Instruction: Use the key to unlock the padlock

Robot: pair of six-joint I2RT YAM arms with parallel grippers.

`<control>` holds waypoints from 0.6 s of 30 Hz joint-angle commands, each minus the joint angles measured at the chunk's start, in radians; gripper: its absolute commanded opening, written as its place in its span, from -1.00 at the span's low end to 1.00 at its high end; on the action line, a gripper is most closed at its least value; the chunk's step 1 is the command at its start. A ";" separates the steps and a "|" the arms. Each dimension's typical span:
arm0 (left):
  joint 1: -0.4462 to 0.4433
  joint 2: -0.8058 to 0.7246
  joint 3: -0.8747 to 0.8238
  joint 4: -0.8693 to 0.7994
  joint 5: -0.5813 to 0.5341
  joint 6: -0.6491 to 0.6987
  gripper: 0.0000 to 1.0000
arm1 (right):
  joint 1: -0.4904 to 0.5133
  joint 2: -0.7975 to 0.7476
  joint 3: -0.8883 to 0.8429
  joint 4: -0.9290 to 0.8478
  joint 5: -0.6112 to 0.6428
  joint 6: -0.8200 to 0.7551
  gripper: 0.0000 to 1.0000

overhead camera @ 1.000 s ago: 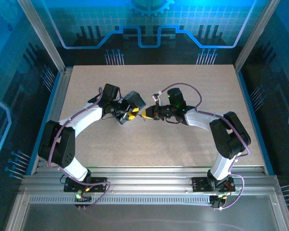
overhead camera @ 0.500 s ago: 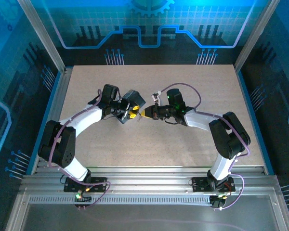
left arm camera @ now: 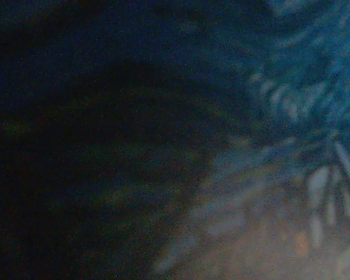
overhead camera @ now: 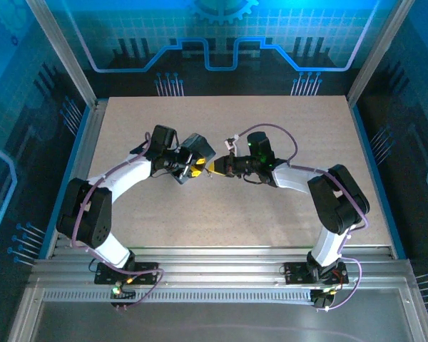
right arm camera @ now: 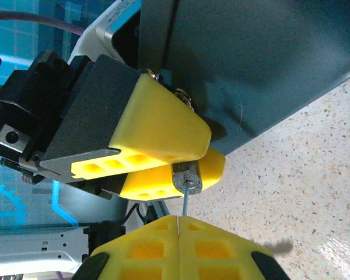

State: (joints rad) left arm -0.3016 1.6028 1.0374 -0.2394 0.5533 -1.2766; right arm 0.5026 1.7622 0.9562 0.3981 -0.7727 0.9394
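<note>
The padlock (right arm camera: 187,177), a tiny grey-faced metal body, is pinched between the yellow fingers of my left gripper (right arm camera: 210,153), with its keyhole face towards the right gripper. Its shackle is hidden behind the fingers. The key's thin shaft (right arm camera: 185,202) runs from the closed yellow tips of my right gripper (right arm camera: 179,219) straight into the keyhole. From above, the left gripper (overhead camera: 196,169) and right gripper (overhead camera: 217,168) meet tip to tip at mid-table, held above the surface.
A dark blue tin (right arm camera: 256,64) stands on the speckled table (right arm camera: 315,175) right behind the left gripper, and its blurred swirl pattern (left arm camera: 291,93) looms close in the left wrist view. Metal rails (overhead camera: 214,260) edge the table's front.
My right gripper has edged slightly left towards the left gripper. The left arm has barely shifted.
</note>
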 commanded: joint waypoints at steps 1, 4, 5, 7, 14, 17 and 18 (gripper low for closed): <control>-0.005 0.003 0.022 -0.070 0.049 0.028 -0.58 | -0.002 0.024 -0.008 0.081 -0.017 0.008 -1.00; -0.001 0.002 0.023 -0.078 0.031 0.025 -0.54 | 0.001 0.029 -0.019 0.092 -0.028 0.024 -1.00; 0.002 0.002 0.026 -0.087 0.021 0.030 -0.53 | 0.001 0.027 -0.024 0.090 -0.031 0.023 -1.00; 0.010 0.006 0.035 -0.111 -0.015 0.035 -0.51 | 0.002 0.024 -0.032 0.085 -0.035 0.022 -1.00; 0.013 0.044 0.059 -0.118 -0.131 0.009 -0.46 | 0.018 0.035 -0.071 0.085 -0.047 0.026 -1.00; 0.013 0.060 0.067 -0.118 -0.171 0.004 -0.44 | 0.021 0.036 -0.102 0.103 -0.048 0.039 -1.00; 0.013 0.069 0.076 -0.131 -0.182 0.015 -0.43 | 0.020 0.035 -0.107 0.102 -0.050 0.039 -1.00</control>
State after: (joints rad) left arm -0.2974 1.6436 1.0767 -0.3363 0.4255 -1.2613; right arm 0.5091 1.7805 0.8787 0.4637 -0.7963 0.9668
